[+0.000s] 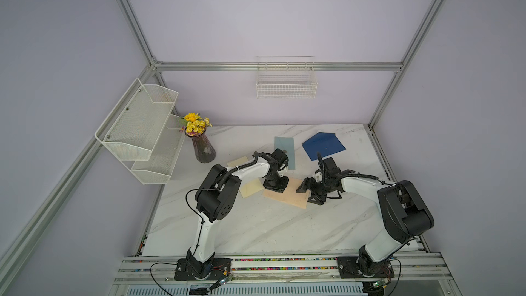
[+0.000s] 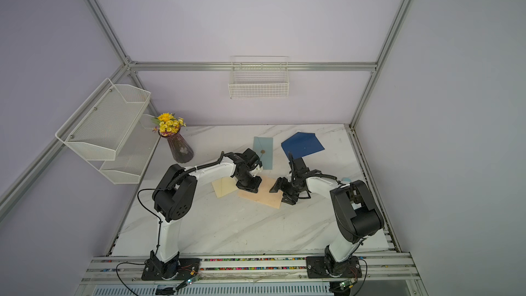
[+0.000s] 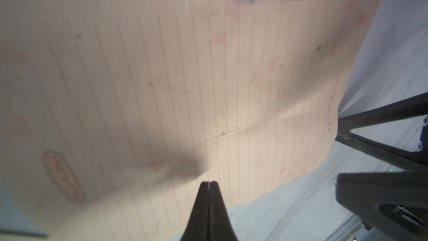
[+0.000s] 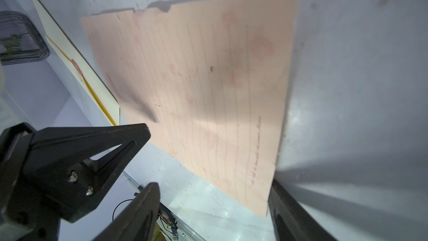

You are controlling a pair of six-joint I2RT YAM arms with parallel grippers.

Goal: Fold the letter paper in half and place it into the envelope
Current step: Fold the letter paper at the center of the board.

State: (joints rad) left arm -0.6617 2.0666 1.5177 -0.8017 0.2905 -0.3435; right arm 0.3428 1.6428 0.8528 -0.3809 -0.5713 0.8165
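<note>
pinning: pink letter paper is pressed flat by closed left gripper | right gripper spread, nothing gripped, at its edge | fold, insertion not yet done

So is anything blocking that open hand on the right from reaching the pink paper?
Nothing visible does. The right hand is open right at the paper's edge. The shut left hand points down at the paper further along, not between them.
</note>
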